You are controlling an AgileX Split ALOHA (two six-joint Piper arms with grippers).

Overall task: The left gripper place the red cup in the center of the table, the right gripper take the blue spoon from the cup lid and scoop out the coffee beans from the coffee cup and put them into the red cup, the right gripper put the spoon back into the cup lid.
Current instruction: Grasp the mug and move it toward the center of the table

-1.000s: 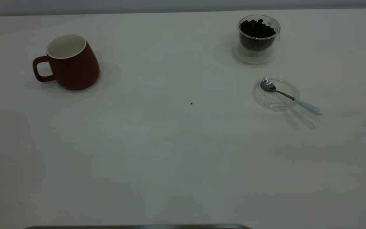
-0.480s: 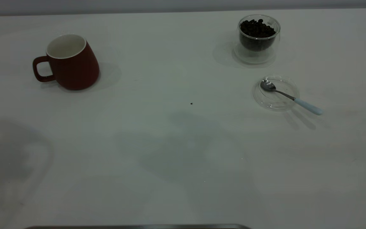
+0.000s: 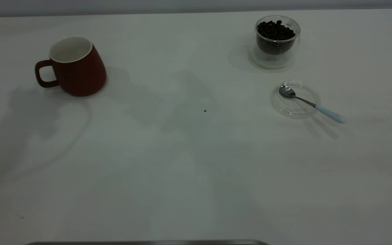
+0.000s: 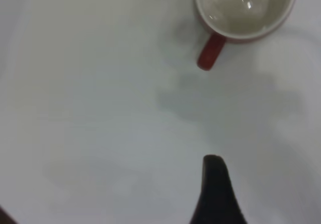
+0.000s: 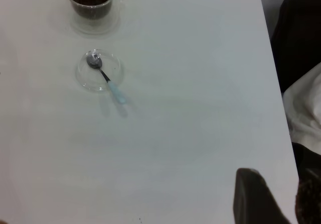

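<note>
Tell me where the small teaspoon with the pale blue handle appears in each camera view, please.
Exterior view: the small metal teaspoon with the pale blue handle lies at the right, bowl on the round clear glass lid, handle past its rim.
Left wrist view: not in it.
Right wrist view: the teaspoon is at upper left, on the lid.
Shared landmark: the clear glass cup of dark coffee beans beside the lid.

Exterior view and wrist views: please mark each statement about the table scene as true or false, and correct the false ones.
1. The red cup stands upright and empty. True.
2. The blue spoon lies inside the red cup. False: its bowl rests on the cup lid, handle sticking out over the rim.
3. The coffee cup holds the coffee beans. True.
4. The red cup is at the center of the table. False: it stands at the far left side.
</note>
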